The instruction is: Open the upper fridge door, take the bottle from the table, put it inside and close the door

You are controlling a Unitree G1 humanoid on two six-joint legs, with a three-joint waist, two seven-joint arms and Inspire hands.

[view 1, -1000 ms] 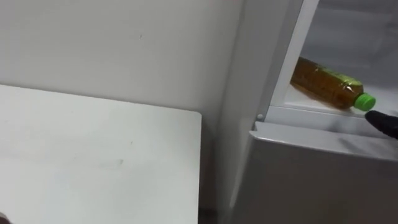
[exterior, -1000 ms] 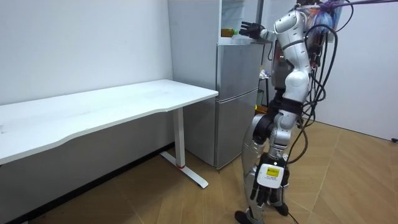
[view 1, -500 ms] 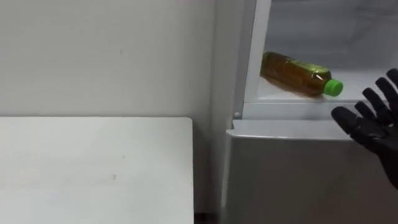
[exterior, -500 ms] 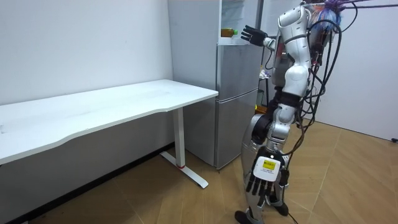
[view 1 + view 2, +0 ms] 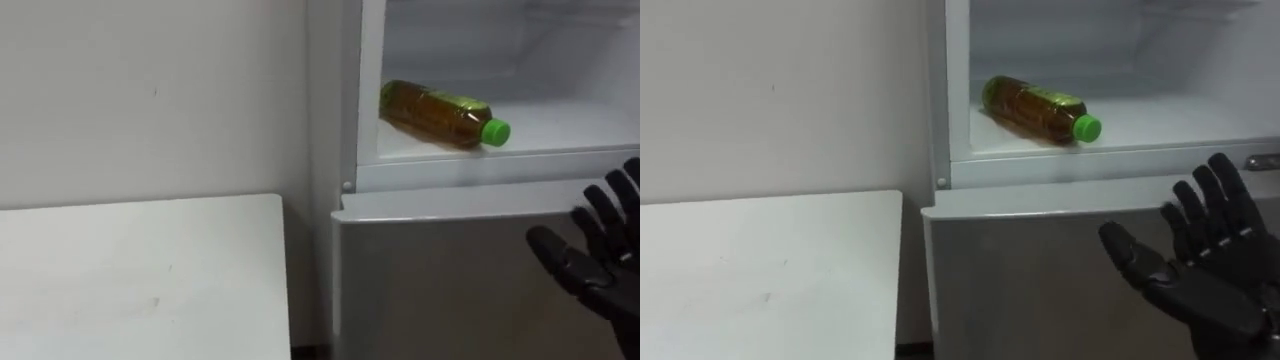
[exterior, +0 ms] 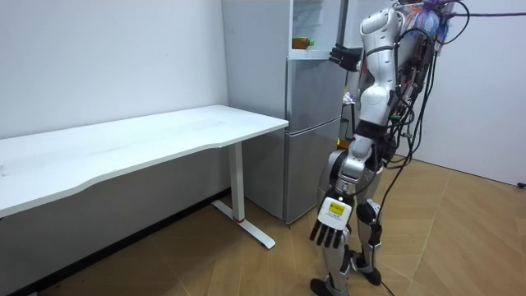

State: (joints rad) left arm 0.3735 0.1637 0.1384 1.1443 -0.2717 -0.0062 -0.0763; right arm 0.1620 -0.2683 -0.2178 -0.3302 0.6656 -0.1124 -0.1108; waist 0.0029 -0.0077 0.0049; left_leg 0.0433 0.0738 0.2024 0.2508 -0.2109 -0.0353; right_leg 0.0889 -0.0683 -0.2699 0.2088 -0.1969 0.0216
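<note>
Bottle (image 5: 437, 113) inside upper fridge (image 5: 565, 130)

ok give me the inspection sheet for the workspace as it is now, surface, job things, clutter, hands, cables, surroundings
surface: white table stands next to the fridge.
job's things: bottle lies on its side on the shelf of the open upper fridge compartment, with its green cap toward the front.
clutter: nothing seen.
hands: right hand is open with fingers spread, in front of the lower fridge door, below the shelf and apart from the bottle. The left hand is open and hangs by the robot's leg.
cables: black cables hang from the robot's back.
surroundings: pale wall behind the table and wood floor. The robot stands facing the fridge.
</note>
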